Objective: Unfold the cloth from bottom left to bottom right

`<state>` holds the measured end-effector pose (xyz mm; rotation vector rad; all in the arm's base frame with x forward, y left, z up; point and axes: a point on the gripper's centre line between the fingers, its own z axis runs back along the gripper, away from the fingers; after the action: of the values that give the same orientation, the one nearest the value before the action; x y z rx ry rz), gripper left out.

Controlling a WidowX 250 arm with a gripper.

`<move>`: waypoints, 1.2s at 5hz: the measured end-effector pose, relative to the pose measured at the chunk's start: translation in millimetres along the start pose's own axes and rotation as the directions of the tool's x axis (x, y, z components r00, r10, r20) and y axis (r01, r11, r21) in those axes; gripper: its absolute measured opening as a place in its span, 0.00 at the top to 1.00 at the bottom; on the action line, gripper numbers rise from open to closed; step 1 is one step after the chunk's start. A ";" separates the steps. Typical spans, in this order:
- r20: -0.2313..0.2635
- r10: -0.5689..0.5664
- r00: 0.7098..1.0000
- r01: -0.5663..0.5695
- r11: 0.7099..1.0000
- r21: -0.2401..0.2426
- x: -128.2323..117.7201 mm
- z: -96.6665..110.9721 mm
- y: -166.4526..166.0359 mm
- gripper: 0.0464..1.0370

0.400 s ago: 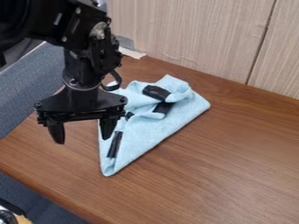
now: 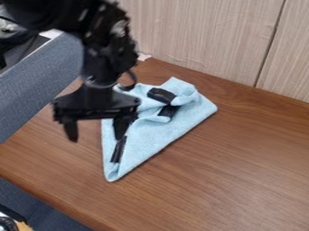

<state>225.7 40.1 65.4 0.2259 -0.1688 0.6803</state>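
My gripper (image 2: 96, 135) hangs at the left of the camera view, open, with nothing between its spread fingers. Its right finger is in front of the left part of the light blue cloth (image 2: 154, 135), and its left finger is over bare wood left of the cloth; whether it touches the cloth I cannot tell. The cloth lies folded and bunched on the table (image 2: 235, 167), with a narrow corner pointing toward the lower left. Black tape strips show on it. The arm hides part of its upper left.
A wood-grain wall panel (image 2: 205, 36) stands along the table's back edge. Blue-grey upholstery (image 2: 36, 90) borders the table at the left. A dark object with a yellowish part sits at the bottom left corner.
The gripper has shifted right and slightly up in the view, bringing its right finger farther over the cloth. The cloth looks unmoved.
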 end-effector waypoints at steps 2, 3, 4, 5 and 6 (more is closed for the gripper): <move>0.001 -0.114 0.993 0.114 0.993 0.012 30.5 -23.9 -49.1 0.04; -0.031 -0.183 0.983 0.183 0.983 -0.009 38.1 -38.1 -70.3 0.04; -0.036 -0.244 0.969 0.244 0.970 -0.010 41.2 -48.7 -80.2 0.08; -0.007 -0.329 0.944 0.329 0.943 -0.050 39.8 -51.4 -90.1 0.36; -0.003 -0.348 0.938 0.347 0.936 -0.054 33.7 -52.7 -89.3 0.65</move>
<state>312.7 6.7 8.8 0.1942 -0.1302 0.3240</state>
